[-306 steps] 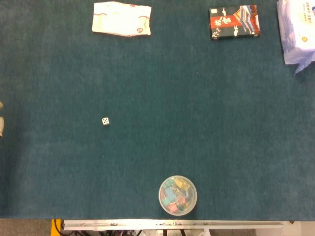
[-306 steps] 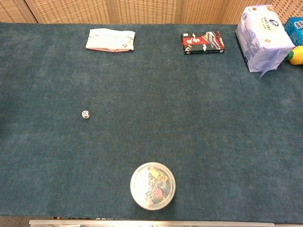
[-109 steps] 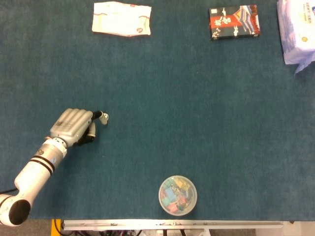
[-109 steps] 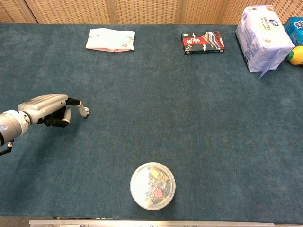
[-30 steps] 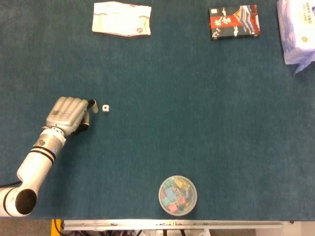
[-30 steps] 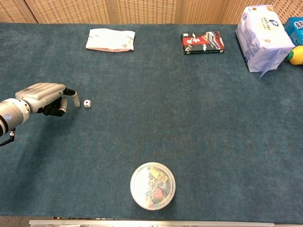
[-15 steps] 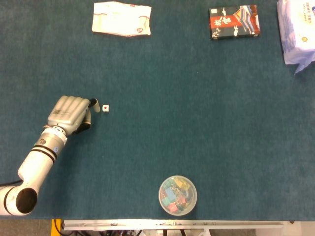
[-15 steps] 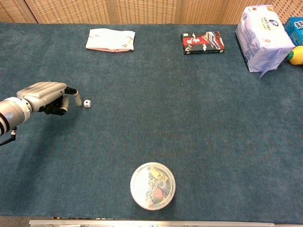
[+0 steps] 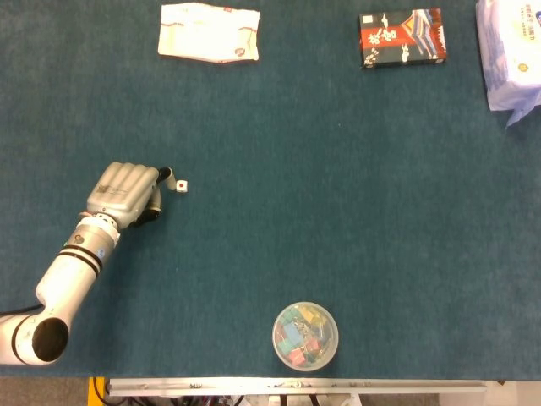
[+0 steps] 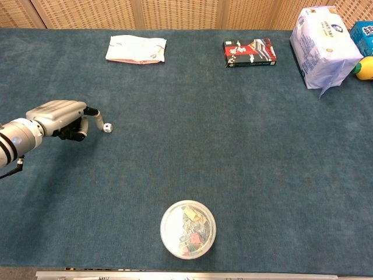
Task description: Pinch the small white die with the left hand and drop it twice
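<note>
The small white die (image 9: 181, 185) lies on the dark teal table (image 9: 338, 211) at the left, also seen in the chest view as the die (image 10: 108, 128). My left hand (image 9: 125, 195) is just left of it, knuckles up, most fingers curled under. One fingertip (image 9: 169, 178) reaches out to the die's left edge; I cannot tell whether it touches. In the chest view the left hand (image 10: 61, 118) shows the same, with the die sitting on the cloth beside the fingertip (image 10: 99, 121). Nothing is held. My right hand is not visible.
A clear round tub of coloured clips (image 9: 304, 336) stands near the front edge. At the back lie a white pouch (image 9: 209, 32) and a red-black box (image 9: 401, 37). A white tissue pack (image 10: 322, 44) sits at the back right.
My left hand has shifted right toward the die, closing the gap until its fingertip is at the die's edge. The die has stayed where it landed after the earlier drop.
</note>
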Controlling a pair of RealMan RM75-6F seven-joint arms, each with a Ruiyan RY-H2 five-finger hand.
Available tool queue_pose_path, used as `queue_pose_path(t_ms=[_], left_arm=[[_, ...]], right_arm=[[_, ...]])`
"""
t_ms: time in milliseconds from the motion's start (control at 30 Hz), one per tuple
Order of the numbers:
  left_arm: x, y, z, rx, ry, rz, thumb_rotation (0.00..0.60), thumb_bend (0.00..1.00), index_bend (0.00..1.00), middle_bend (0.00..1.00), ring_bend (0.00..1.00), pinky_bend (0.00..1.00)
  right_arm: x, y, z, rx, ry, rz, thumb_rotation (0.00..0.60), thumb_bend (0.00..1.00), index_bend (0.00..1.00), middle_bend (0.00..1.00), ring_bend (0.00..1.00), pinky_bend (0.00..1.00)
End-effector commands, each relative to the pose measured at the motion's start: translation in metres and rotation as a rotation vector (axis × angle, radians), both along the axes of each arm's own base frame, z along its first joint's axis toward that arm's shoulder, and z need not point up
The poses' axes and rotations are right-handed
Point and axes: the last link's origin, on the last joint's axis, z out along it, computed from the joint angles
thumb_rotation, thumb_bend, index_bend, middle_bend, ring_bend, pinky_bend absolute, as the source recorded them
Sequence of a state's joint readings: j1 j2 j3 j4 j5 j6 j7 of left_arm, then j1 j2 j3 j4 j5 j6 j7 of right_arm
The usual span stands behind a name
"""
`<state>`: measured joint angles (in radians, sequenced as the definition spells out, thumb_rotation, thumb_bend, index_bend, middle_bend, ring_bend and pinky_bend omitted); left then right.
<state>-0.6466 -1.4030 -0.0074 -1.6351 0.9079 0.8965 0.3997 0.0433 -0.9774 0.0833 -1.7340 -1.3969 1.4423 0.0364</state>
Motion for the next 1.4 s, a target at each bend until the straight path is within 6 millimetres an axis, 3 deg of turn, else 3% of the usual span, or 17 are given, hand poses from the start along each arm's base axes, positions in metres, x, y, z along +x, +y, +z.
queue_pose_path(t_ms=[33,1400], left_arm=[[0.001,0.000,-0.001,-0.003,-0.002,-0.001,0.600,1.00,0.34,1.00,1.00,1.00],[0.031,0.005,-0.009,-0.024,-0.011,-0.073,0.600,1.00,0.34,1.00,1.00,1.00]], right_arm=[[0.000,0.000,0.001,0.000,-0.002,0.001,0.600,0.12,0.44,0.53,0.46,0.63],[0.003,0.007,0.017,-0.037,-0.082,0.023,0.600,0.12,0.44,0.53,0.46,0.63]])
